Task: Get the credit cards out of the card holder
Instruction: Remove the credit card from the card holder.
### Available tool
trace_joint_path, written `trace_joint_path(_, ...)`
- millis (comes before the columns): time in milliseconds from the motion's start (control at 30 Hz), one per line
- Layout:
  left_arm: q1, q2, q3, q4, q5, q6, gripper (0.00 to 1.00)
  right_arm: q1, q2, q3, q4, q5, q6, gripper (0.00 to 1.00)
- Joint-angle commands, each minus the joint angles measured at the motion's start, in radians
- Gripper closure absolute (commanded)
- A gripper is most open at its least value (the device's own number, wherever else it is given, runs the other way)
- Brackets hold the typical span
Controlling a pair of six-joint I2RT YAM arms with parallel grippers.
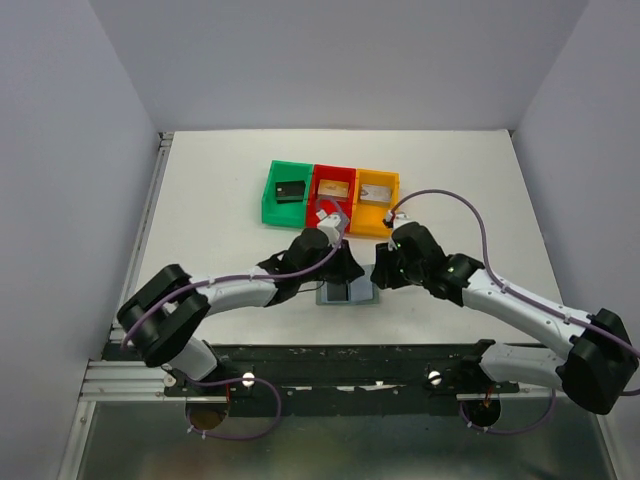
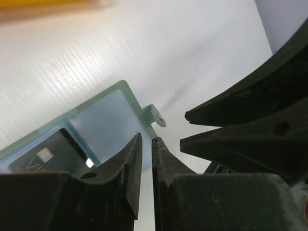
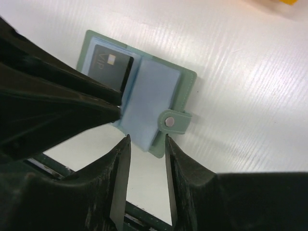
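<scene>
The card holder (image 3: 185,79) lies open on the table, pale green outside, with a light blue leaf (image 3: 153,94) and a snap tab (image 3: 171,121). A dark credit card (image 3: 109,64) sits in its left pocket, also seen in the left wrist view (image 2: 45,155). My left gripper (image 2: 147,139) stands at the blue leaf's edge, its jaws a narrow slit apart with nothing seen between them. My right gripper (image 3: 147,138) is open, its tips on either side of the holder's near corner. From above, both grippers (image 1: 345,272) (image 1: 378,274) meet over the holder (image 1: 348,294).
Behind the holder stand three bins in a row: green (image 1: 272,196) with a black card (image 1: 291,190), red (image 1: 321,205) with a tan card (image 1: 335,188), yellow (image 1: 363,215) with a silvery card (image 1: 377,190). Grey walls enclose the table.
</scene>
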Motion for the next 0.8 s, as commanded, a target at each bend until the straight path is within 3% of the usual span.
trace_joint_path(0, 0.017, -0.197, -0.081, -0.031, -0.187, 0.019, 0.71, -0.005, -0.023, 0.016, 0.037, -0.101, -0.014, 0.58)
trace_joint_path(233, 0.032, -0.402, -0.223, -0.144, -0.36, -0.021, 0.69, 0.012, 0.098, 0.103, 0.104, -0.292, 0.015, 0.62)
trace_joint_path(333, 0.041, -0.439, -0.295, -0.128, -0.368, -0.041, 0.76, 0.023, 0.182, 0.128, 0.152, -0.33, 0.044, 0.66)
trace_joint_path(567, 0.053, -0.383, -0.355, -0.054, -0.308, -0.069, 0.95, 0.024, 0.339, 0.107, 0.259, -0.343, 0.156, 0.68)
trace_joint_path(767, 0.055, -0.338, -0.352, 0.003, -0.256, -0.07, 1.0, 0.017, 0.383, 0.062, 0.313, -0.303, 0.205, 0.68)
